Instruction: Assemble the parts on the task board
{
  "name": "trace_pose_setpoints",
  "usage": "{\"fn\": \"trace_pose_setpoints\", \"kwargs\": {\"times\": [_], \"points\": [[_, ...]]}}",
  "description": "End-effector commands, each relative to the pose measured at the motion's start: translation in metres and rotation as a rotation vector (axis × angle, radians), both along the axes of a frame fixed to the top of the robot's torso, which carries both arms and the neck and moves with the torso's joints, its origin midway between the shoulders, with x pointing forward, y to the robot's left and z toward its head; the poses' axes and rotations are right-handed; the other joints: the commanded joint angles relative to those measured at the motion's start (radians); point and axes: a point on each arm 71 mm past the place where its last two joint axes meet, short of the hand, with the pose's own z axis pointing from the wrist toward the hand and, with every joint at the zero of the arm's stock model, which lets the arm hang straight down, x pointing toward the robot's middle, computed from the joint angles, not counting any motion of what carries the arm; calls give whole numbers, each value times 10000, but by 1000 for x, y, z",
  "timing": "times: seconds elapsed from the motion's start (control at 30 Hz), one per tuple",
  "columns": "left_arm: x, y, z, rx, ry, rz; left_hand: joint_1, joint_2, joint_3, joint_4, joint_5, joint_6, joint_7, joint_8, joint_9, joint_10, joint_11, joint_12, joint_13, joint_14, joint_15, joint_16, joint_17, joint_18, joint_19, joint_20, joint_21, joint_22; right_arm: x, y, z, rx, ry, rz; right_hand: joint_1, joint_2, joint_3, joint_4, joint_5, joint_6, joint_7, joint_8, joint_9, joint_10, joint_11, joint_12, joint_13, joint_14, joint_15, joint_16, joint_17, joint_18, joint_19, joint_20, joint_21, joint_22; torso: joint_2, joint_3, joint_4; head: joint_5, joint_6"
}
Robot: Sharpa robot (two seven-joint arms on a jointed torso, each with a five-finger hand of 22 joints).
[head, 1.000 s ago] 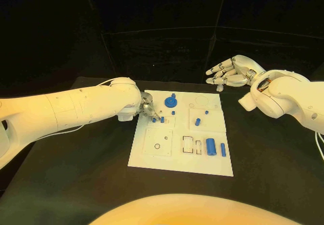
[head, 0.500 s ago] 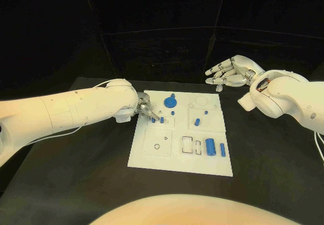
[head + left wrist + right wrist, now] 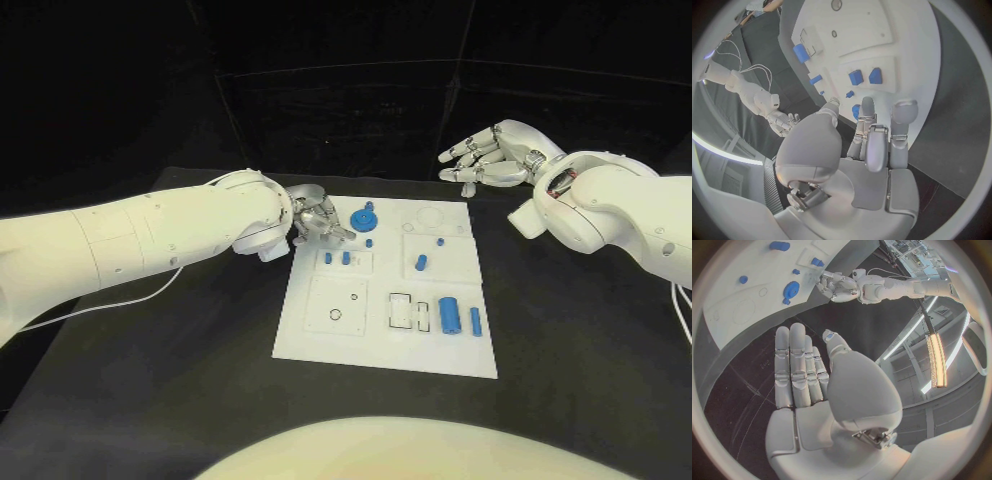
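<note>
The white task board (image 3: 335, 336) lies in the middle of the table. On it are a round blue gear-like part (image 3: 364, 218), two short blue pegs (image 3: 338, 258) standing side by side, a blue cylinder (image 3: 450, 314) and a thin blue bar (image 3: 475, 320). My left hand (image 3: 320, 222) hovers at the board's far left corner, fingers apart, holding nothing. In the left wrist view its fingers (image 3: 873, 135) reach toward the two pegs (image 3: 865, 76) without touching them. My right hand (image 3: 490, 155) is raised beyond the board's far right corner, fingers spread and empty; the right wrist view shows its bare palm (image 3: 807, 385).
More small blue pieces (image 3: 421, 263) stand mid-board, with outlined empty slots (image 3: 408, 311) beside the cylinder. Black table surrounds the board. A white cable (image 3: 87, 305) trails under my left arm.
My left hand has moved off the two pegs toward the round blue gear-like part. The right hand has stayed where it was.
</note>
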Motion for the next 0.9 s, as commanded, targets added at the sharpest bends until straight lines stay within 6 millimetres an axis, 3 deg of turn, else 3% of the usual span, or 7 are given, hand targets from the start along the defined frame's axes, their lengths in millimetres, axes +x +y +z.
{"fn": "trace_pose_setpoints", "kwargs": {"times": [0.03, 0.07, 0.2, 0.33, 0.57, 0.73, 0.9], "points": [[3, -7, 10, -1386, -958, -275, 453, 68, -37, -122, 69, 85, 108, -51, -129, -421, 73, -226, -186, -166, 129, -879, -860, 385, -723, 58, -1428, -1344, 0, -1, 2, 46, -48, 0, -60, -12, -8, 51, 43, -20, 78, -26, -4, -12, 9, -39, -11, 33, 30, -40, 12, 34, 39, -12, -36, -14, 7, 2, 1, -36, 9], [3, -10, 12, -1553, -1154, -459, 699, 116, 13, -225, 82, 85, 149, -66, -185, -595, 83, -319, -275, -365, 155, -1192, -1247, 461, -976, 94, -1930, -1797, 0, -1, 2, 44, -48, -8, -60, -12, -8, 51, 43, -20, 78, -26, -4, -12, 9, -39, -11, 33, 30, -40, 12, 34, 39, -12, -36, -14, 9, 3, 10, -44, 21], [6, -23, 16, -1775, -2099, -1429, 2281, 273, 623, -1042, 101, -111, 286, -323, -513, -1573, 267, -1059, -852, -1508, 302, -2882, -3274, 466, -1413, 225, -2630, -2236, 1, 0, 1, 45, -49, -8, -66, -11, -2, 61, 48, -26, 79, -28, -4, -12, 7, -36, -17, 34, 32, -46, 17, 34, 38, -10, -40, -15, 15, -3, -2, -38, 33], [7, -35, 19, -1468, -3056, -2262, 2955, 167, 1126, -1458, 90, 52, 386, -732, -962, -1656, 358, -1623, -1478, -1746, 412, -3030, -3495, 472, -1501, 322, -2911, -2410, 1, 1, 1, 49, -51, 7, -54, -8, 9, 57, 55, -27, 76, -28, -4, -12, 4, -35, -22, 34, 30, -49, 19, 35, 38, -10, -42, -16, 19, -9, -21, -7, 54], [9, -57, 15, -184, -4259, -3782, 2941, -408, 1775, -1743, 81, 722, 293, -1632, -1846, -1496, 417, -2863, -2859, -976, 441, -1723, -2480, 492, -951, 327, -2621, -2240, 1, 4, 1, 62, -53, 62, -35, -6, 26, 50, 61, -28, 74, -27, -3, -14, 1, -34, -28, 35, 27, -55, 23, 36, 39, -10, -45, -17, 17, -5, -27, -11, 72], [11, -69, 5, 857, -4290, -4414, 2769, -584, 2094, -1883, 75, 931, 261, -2166, -2281, -1458, 433, -3438, -3551, -98, 406, -432, -1019, 141, 221, 314, -510, -284, 1, 6, 1, 72, -54, 106, -16, -2, 44, 43, 69, -31, 73, -28, -3, -14, -1, -32, -35, 36, 24, -60, 27, 38, 40, -11, -48, -17, 17, -8, -16, -46, 63], [12, -77, -2, 1645, -4045, -4674, 2591, -632, 2199, -1940, 66, 1240, 191, -2479, -2502, -1238, 367, -3800, -3980, 146, 318, -167, -777, 27, 633, 230, 234, 430, 2, 8, 1, 79, -77, 77, -6, 1, 54, 40, 72, -33, 72, -28, -3, -15, -2, -32, -39, 37, 23, -63, 29, 39, 40, -11, -49, -17, 17, -7, -33, -41, 61]]}}
